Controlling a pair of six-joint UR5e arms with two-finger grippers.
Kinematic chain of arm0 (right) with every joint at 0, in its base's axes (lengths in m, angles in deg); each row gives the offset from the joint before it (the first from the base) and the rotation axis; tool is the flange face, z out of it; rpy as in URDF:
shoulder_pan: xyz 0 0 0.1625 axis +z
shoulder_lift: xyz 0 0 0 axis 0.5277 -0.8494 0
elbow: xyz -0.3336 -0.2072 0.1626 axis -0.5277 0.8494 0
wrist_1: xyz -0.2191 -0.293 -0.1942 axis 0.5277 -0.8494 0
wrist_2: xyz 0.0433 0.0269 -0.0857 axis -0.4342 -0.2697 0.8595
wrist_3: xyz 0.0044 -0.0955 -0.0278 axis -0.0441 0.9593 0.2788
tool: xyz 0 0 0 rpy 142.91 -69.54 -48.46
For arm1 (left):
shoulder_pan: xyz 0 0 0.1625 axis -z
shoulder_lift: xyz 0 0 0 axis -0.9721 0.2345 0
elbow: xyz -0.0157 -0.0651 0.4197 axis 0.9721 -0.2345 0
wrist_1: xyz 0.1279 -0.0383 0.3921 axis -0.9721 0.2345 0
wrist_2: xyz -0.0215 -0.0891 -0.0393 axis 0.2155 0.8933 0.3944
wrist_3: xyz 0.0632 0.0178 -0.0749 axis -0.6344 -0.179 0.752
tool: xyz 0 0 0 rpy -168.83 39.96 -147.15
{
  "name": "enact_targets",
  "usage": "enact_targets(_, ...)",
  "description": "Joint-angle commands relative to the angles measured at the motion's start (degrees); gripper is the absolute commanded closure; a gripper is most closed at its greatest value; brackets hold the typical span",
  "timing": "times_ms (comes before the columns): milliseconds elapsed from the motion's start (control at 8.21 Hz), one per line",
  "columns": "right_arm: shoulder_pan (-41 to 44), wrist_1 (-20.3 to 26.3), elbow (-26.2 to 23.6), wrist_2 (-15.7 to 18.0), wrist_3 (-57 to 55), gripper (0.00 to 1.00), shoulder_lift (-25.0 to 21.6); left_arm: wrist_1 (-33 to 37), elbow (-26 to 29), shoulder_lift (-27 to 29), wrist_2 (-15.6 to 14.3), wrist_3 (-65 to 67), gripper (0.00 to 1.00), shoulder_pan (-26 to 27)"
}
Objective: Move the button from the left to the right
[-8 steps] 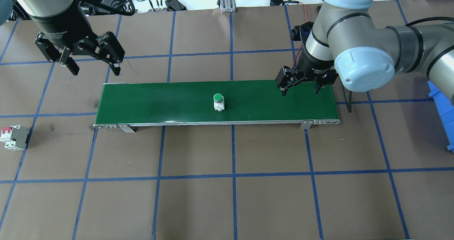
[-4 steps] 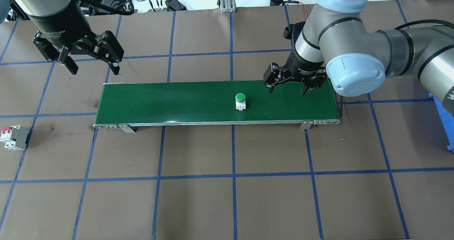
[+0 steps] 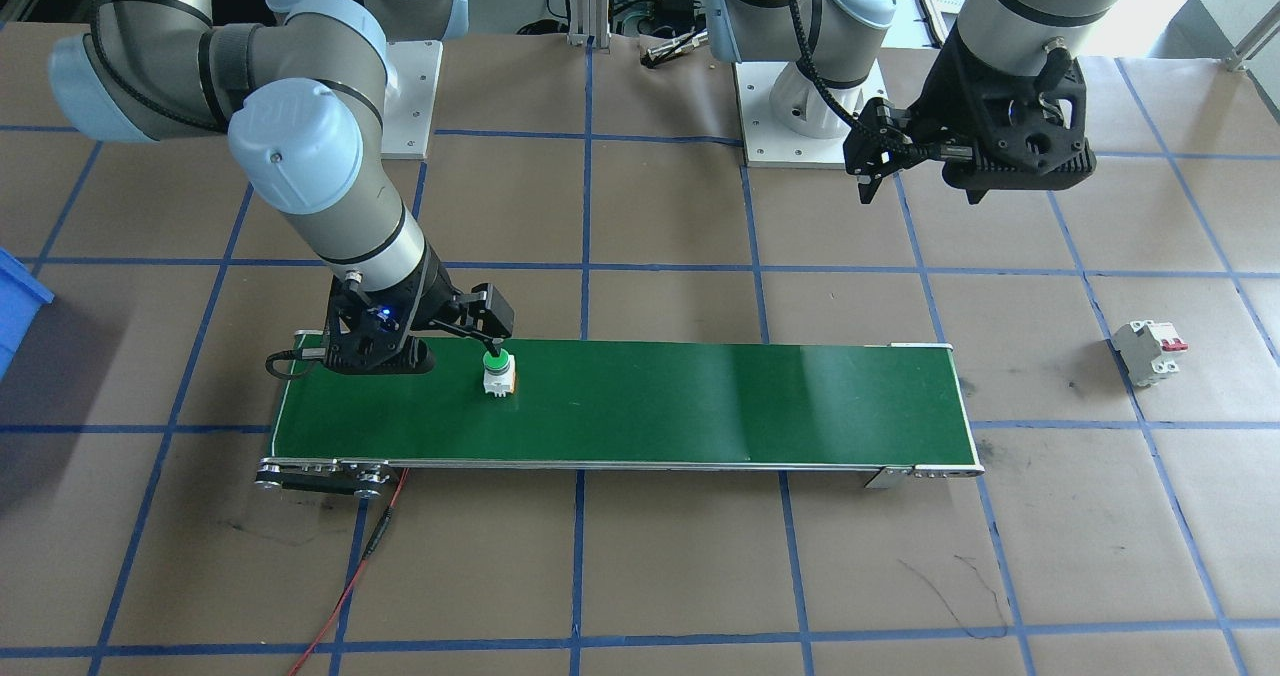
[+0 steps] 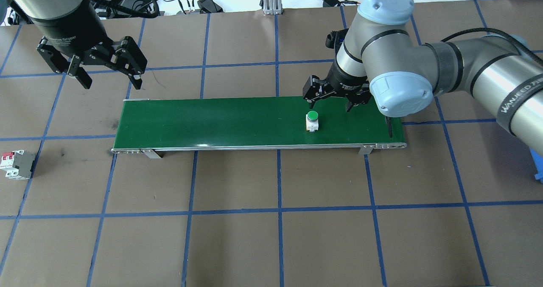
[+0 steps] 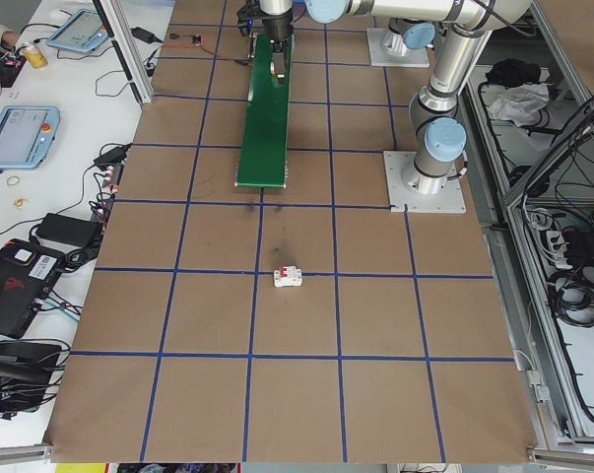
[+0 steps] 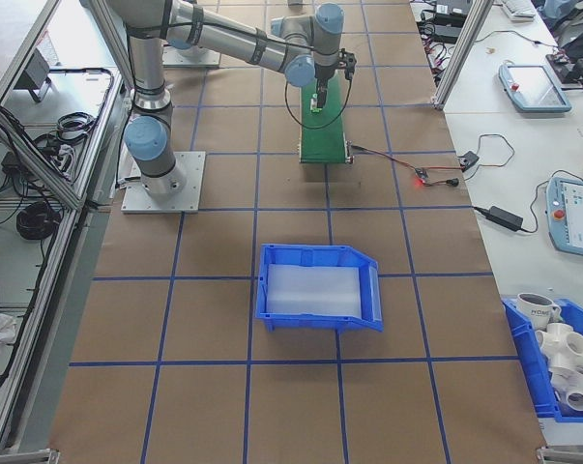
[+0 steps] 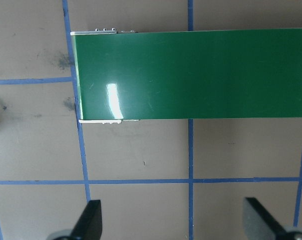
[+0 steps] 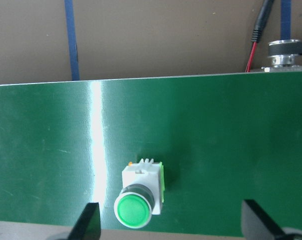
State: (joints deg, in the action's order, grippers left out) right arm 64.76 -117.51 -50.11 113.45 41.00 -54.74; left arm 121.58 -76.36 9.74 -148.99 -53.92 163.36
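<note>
Up close in the right wrist view, the button is sitting upright on the green conveyor belt, green cap up, closer to the left fingertip than to the other one and not touching either. From overhead, the right gripper is hovering with its jaws spread wide and gripping nothing, over the belt's far edge near its right end; the button is resting just in front of it, below the left-hand finger. Seen from the front, that finger is hanging right above the button. Farther off, the left gripper is hanging released and empty above the table, behind the belt's left end and well apart from the button. Off to the left of the belt, a white circuit breaker is lying on its own.
</note>
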Motion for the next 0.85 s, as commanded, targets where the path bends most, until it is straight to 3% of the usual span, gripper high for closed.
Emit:
enact_targets(0, 0.1, -1.3, 0.0, 2.0, 4.4, 0.00, 4.1, 0.0, -0.1, -0.1, -0.1, 0.0, 0.00, 0.0)
enact_targets(122, -0.3, -0.6, -0.5, 6.7, 7.5, 0.18, 4.1, 0.0, -0.1, -0.2, -0.1, 0.0, 0.00, 0.0)
enact_targets(244, -0.9, 2.6, -0.5, 9.0, 8.8, 0.58, 4.0, 0.0, -0.1, -0.2, -0.1, -0.1, 0.00, 0.0)
enact_targets(365, -2.2, 4.7, -0.4, 9.2, 9.4, 1.00, 3.6, 0.0, -0.1, -0.2, -0.1, -0.1, 0.00, -0.1)
enact_targets(487, -4.6, 7.1, -0.4, 9.2, 14.2, 1.00, 3.3, 0.0, -0.1, -0.2, -0.1, 0.0, 0.00, -0.2)
enact_targets(731, -9.8, 7.6, 0.8, 10.1, 24.2, 1.00, 1.8, 0.1, -0.1, -0.2, -0.1, -0.1, 0.00, -0.2)
